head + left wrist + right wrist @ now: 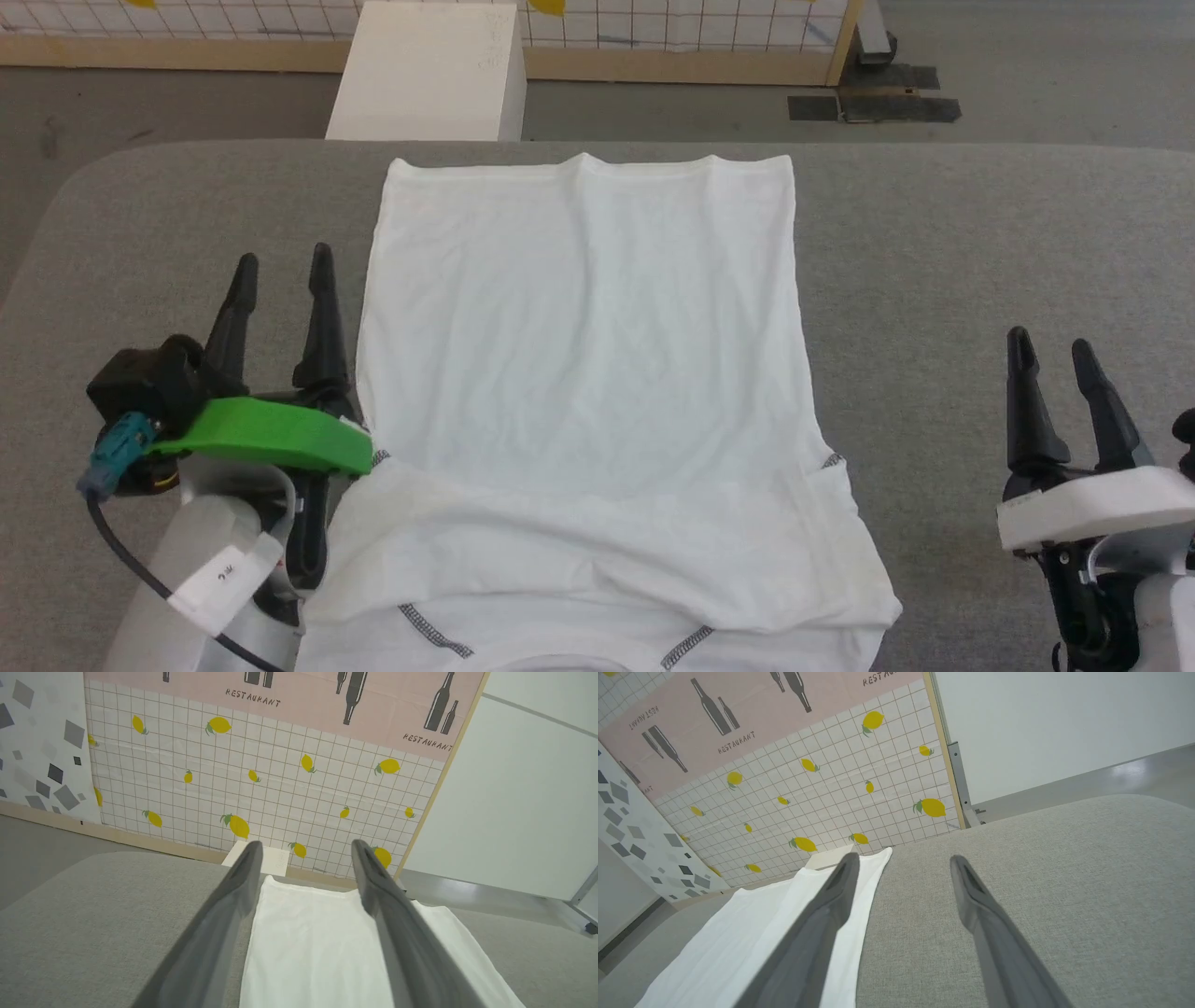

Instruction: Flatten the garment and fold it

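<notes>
Looking first at my left gripper [284,257], I see its two dark fingers spread apart, with nothing between them. It stands over the grey table [980,243], and its inner finger is just beside the left edge of the garment [588,327]; I cannot tell if it touches the cloth. In the left wrist view the left finger is over bare table, while the white cloth lies between the fingers and passes under the right one. A green bracket [271,439] sits on this wrist, behind the jaws.

To the right of these jaws the garment lies flat on the table as a long white panel. Its straight hem is at the far end, beyond the fingertips. The end with the grey stitched seams [434,637] is at the near end, behind the jaws, and a cross fold lies over that near part. Beyond the hem a white box [429,75] stands on the floor, before a wall panel [280,788] printed with yellow lemons.

Further right, my right gripper [1050,341] has its fingers parted as well, and they are empty, over bare table. It is well apart from the right edge of the garment. In the right wrist view the cloth lies on the left side of its left finger.
</notes>
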{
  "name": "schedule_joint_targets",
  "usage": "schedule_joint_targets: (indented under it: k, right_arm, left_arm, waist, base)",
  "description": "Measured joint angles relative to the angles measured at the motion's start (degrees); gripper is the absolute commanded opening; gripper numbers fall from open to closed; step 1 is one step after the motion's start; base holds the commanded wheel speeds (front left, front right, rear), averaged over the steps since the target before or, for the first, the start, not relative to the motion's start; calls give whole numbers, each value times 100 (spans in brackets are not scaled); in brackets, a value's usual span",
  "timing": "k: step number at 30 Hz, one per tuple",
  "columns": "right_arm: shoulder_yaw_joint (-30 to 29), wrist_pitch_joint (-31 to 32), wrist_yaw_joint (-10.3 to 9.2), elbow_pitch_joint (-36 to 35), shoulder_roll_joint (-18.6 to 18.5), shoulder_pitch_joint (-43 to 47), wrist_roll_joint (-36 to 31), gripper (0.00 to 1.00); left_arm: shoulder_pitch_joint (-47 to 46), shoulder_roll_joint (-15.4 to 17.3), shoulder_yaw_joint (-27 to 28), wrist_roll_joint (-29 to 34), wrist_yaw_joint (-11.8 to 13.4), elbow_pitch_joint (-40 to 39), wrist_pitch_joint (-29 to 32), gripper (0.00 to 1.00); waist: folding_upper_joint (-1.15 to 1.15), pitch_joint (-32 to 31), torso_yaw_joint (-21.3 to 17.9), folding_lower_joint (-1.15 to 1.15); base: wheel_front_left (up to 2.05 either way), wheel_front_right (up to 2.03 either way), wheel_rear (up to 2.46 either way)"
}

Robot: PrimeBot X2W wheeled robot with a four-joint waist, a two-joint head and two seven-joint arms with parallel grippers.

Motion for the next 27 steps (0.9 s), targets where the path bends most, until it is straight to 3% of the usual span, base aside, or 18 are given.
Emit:
schedule_joint_targets:
  k: [4,9,16,27]
  right_arm:
    - [-73,537,0,-67,-1,-427,-102,100]
    - [-221,1470,0,131,-5,-1742,-386,100]
    - [-454,3218,0,1294,-37,-4281,-1247,100]
    - [-444,5623,0,2541,-124,-6547,-2949,100]
  left_arm:
    - [100,-8,183,207,155,-170,-208,100]
    - [112,-104,301,258,168,-486,-264,100]
    - [-122,-327,454,282,53,-853,-272,100]
    - [-605,-493,415,463,-140,-1050,-274,100]
  waist:
    - [0,206,55,0]
    - [0,605,125,0]
    - [0,1412,280,1]
    - [0,2514,606,2]
  base:
    - [0,0,0]
    - [0,0,0]
    - [0,0,0]
    - [0,0,0]
